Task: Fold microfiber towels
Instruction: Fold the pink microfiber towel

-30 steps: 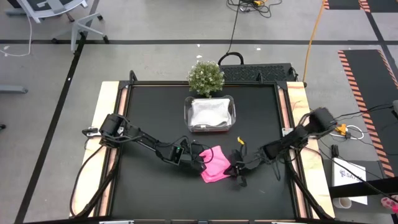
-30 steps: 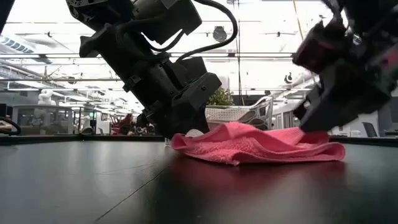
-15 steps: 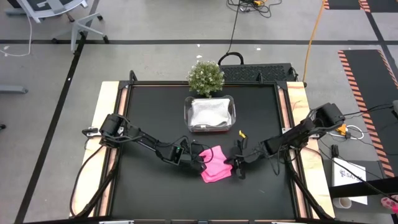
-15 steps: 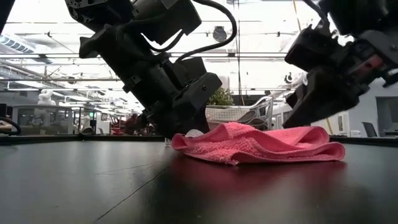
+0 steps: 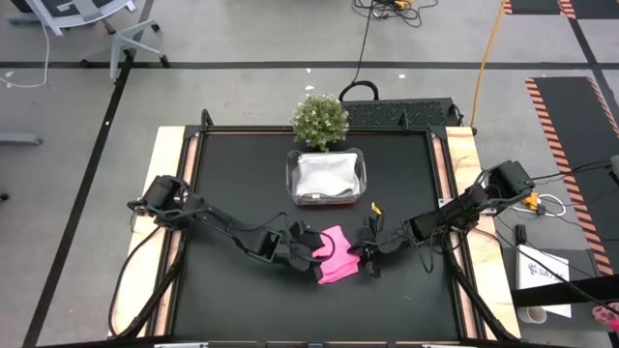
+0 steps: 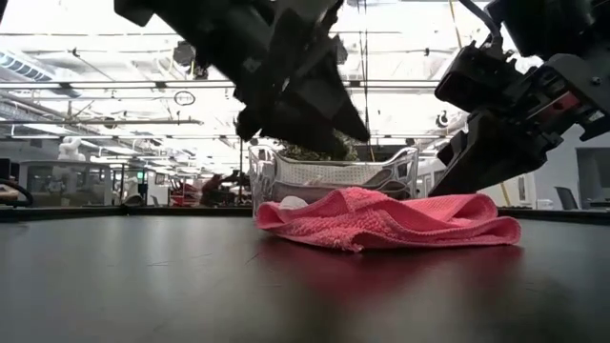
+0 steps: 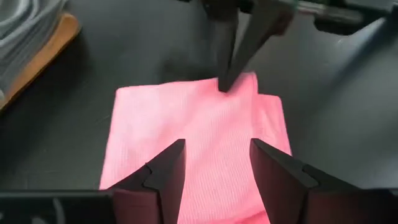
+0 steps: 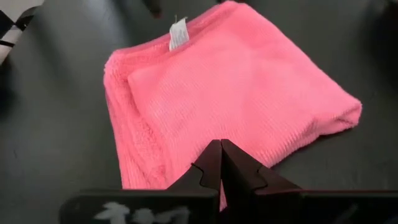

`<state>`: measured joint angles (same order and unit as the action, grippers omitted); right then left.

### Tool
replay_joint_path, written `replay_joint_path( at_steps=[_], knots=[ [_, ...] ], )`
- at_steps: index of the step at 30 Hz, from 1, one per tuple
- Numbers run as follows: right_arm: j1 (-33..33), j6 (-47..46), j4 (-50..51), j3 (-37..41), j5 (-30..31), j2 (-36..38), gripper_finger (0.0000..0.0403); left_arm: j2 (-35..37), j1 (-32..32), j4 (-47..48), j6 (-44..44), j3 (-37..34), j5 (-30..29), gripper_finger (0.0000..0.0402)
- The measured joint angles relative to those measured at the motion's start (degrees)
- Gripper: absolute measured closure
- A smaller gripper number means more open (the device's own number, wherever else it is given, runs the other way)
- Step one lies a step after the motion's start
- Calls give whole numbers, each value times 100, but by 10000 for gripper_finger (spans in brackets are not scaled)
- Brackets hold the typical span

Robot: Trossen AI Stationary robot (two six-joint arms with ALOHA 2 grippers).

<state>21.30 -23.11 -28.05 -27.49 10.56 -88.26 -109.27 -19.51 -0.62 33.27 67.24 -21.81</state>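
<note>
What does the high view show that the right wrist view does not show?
Only the high view shows the plant, the tub with a grey towel inside, the whole table, and the left gripper open at one side of the pink towel. Only the right wrist view shows the white label at the pink towel's edge and the layered folds along one side. Both show the pink towel lying folded on the table and the right gripper, shut, at its edge.

We can read no text on the towels; the white tag (image 8: 177,32) on the pink towel (image 8: 236,99) looks blank.
</note>
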Motion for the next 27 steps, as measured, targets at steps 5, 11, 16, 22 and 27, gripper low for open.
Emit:
replay_joint_path(
  at_steps=[5,11,16,22,27],
  knots=[
    [-118,145,-42,-2,7,-1,403,21,-85,-66,58,35,196,220],
    [-527,493,-445,0,7,-1,403,-254,-107,92,309,34,365,220],
    [-843,670,-582,-9,3,4,403,-527,-111,91,591,26,417,220],
    [-1084,778,-789,-6,-3,-220,403,-617,-99,69,779,31,482,220],
    [-1072,743,-1090,-364,-245,-856,403,-611,-71,64,777,32,484,220]
  ],
)
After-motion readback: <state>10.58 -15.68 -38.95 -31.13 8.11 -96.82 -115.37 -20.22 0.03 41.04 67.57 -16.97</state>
